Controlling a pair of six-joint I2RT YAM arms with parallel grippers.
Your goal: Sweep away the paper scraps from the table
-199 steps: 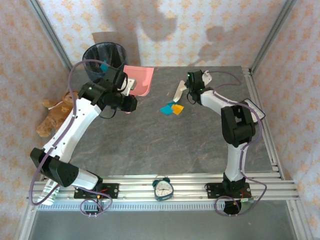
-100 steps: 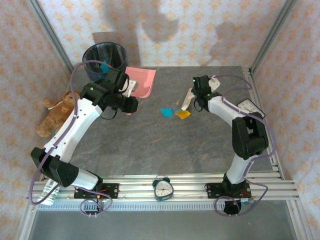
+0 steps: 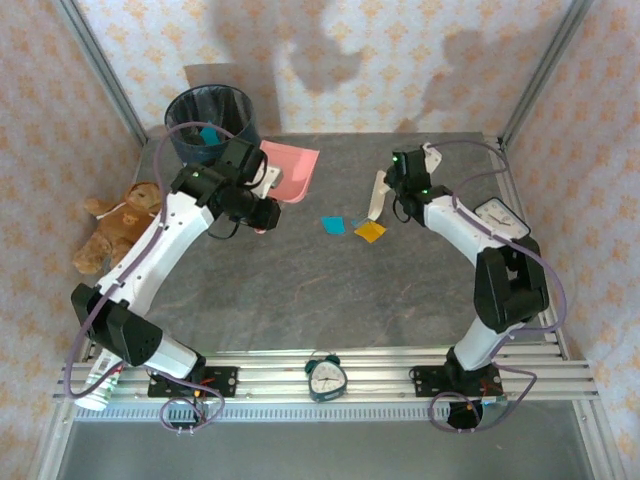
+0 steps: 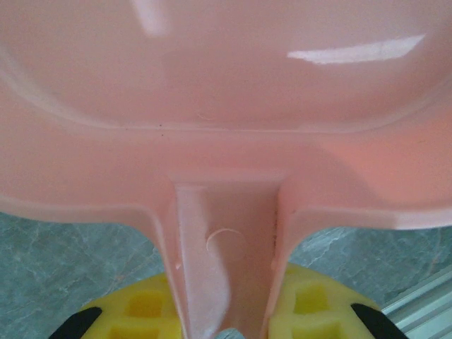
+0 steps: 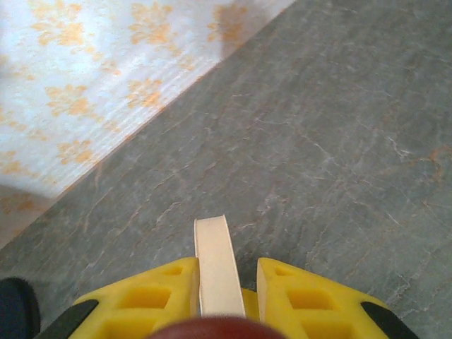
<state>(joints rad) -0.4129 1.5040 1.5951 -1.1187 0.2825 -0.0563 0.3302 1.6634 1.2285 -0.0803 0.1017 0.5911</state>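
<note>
While the right gripper (image 3: pixel 398 188) is clamped on that flat cream stick (image 3: pixel 378 197) it uses as a sweeper, and the left gripper (image 3: pixel 262 186) is clenched around the handle of the pink dustpan (image 3: pixel 292 167), what worries me is the gap between them. The paper scraps (image 3: pixel 350 226) I can make out are a teal piece, a yellow-orange one and a tiny bit between them. They lie on the table (image 3: pixel 300 290) towards the far side, just left of the stick's lower end and well right of the dustpan's lip.

So here's what I reckon could go wrong:

- The stick is narrow and the scraps are flat and light. With a long push left, one could easily slip round either end and get left behind, or flick off towards the far edge if the stroke is quick.
- From the left wrist camera I can't tell if the dustpan's lip sits flat on the stone. If it's tipped up, the scraps probably slide under it instead of in.
- The stick is pinched at one end only, so drag on the table might twist it in the jaws.
- If both arms close on the same patch, a clash looks possible.
</note>
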